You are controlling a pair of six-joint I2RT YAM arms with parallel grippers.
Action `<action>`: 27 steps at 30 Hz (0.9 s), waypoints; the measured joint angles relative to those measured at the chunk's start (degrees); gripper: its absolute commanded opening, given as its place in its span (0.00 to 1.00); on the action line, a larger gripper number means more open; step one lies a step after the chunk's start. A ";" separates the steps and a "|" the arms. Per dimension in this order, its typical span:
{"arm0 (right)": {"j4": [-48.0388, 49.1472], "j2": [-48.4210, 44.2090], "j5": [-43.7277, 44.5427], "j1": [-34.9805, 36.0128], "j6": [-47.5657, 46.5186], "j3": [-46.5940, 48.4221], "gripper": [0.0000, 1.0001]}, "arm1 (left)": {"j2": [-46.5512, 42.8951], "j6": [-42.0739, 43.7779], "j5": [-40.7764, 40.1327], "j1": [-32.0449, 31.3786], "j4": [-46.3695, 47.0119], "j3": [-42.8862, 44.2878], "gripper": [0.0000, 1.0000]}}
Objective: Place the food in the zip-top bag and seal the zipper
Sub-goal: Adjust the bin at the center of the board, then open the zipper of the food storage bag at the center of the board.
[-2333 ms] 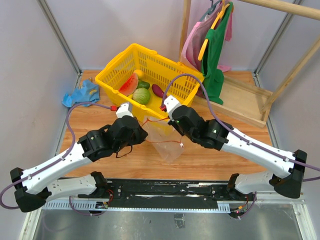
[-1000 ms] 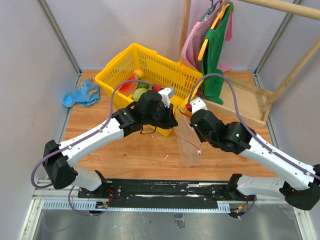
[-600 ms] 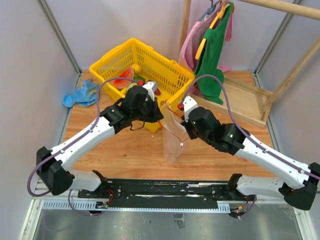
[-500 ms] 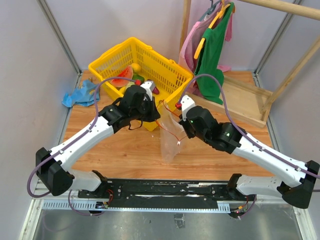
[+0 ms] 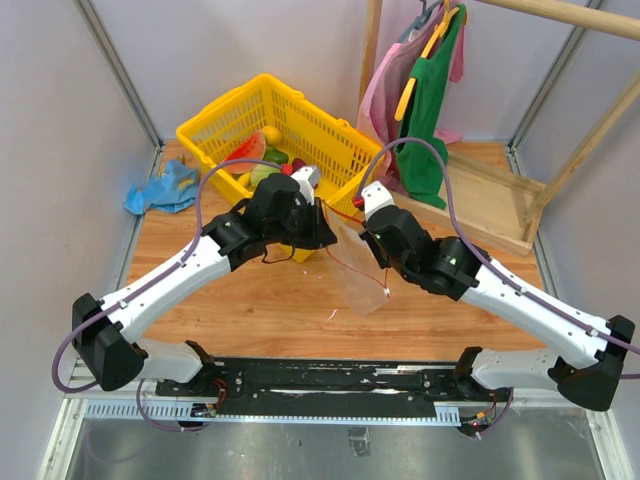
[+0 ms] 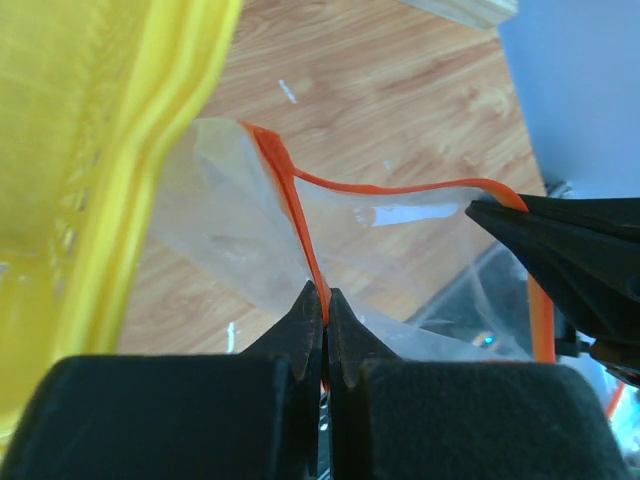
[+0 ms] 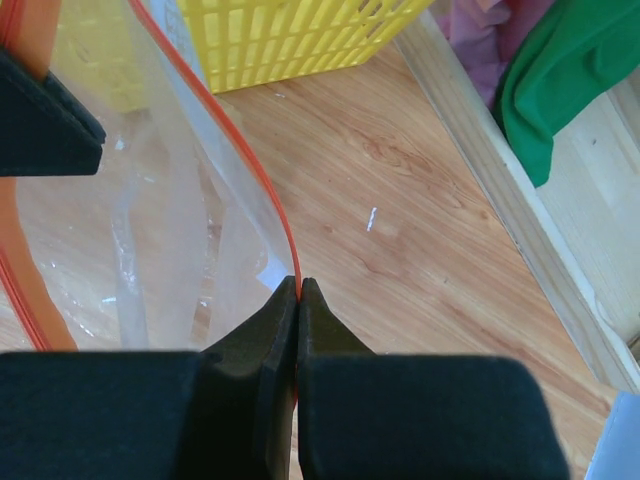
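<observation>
While pinching the zipper [image 6: 296,205] at two places, holds the clear bag [image 5: 362,278] up over the table [image 5: 240,305], just beside the near wall of the yellow basket [image 5: 225,103]. Has the left claw [image 6: 325,298] pressed together on the red-orange strip, just below the point where that strip folds into a peak. Has the right claw [image 7: 298,287] pressed together on the strip farther along, toward the side of the bag away from the basket. Spreads the mouth between the two grips, with the strips parted and crinkled plastic sagging below them. Cannot tell from above whether the lower edge of the bag touches the table.

Stores the food [image 5: 262,152] inside the basket, at its left end: red watermelon wedge [image 5: 250,150], yellow-orange fruit [image 5: 271,135] just behind it, green piece [image 5: 276,155] alongside. Hides part of that end of the basket behind the left arm.

Farther out: blue cloth [image 5: 160,188] crumpled on the table left of the basket; green garment [image 5: 430,110] and pink garment [image 5: 380,90] hanging from the wooden rack [image 5: 500,205] at the right rear.
</observation>
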 measured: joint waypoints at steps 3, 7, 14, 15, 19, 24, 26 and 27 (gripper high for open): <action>-0.66 -1.62 0.92 0.00 0.07 0.00 0.12 | 0.15 -2.21 0.92 -1.14 1.97 0.11 0.00; -0.39 -3.96 0.70 -0.20 -0.63 -0.57 0.29 | 1.46 -2.64 1.95 -2.62 3.06 1.53 0.00; 2.10 -5.33 -5.75 -3.48 -2.54 -2.91 0.45 | 1.66 -2.27 3.67 -2.95 4.28 1.64 0.00; 2.47 -5.27 -6.45 -3.85 -2.73 -2.99 0.45 | 1.62 -2.16 3.89 -2.95 4.46 1.64 0.00; 4.92 -4.09 -8.63 -4.83 -3.76 -3.04 0.43 | 1.53 -1.88 4.68 -3.10 4.83 1.64 0.00; 7.67 -0.83 -9.60 -4.96 -4.85 -3.04 0.17 | 1.51 -1.70 4.96 -4.09 4.83 1.64 0.00; 7.82 0.39 -8.33 -5.03 -4.74 -3.04 0.08 | 1.51 -1.70 4.83 -4.17 4.66 1.64 0.00; 7.74 0.72 -7.43 -5.25 -4.70 -3.04 0.04 | 1.44 -1.73 4.44 -4.20 4.44 1.64 0.00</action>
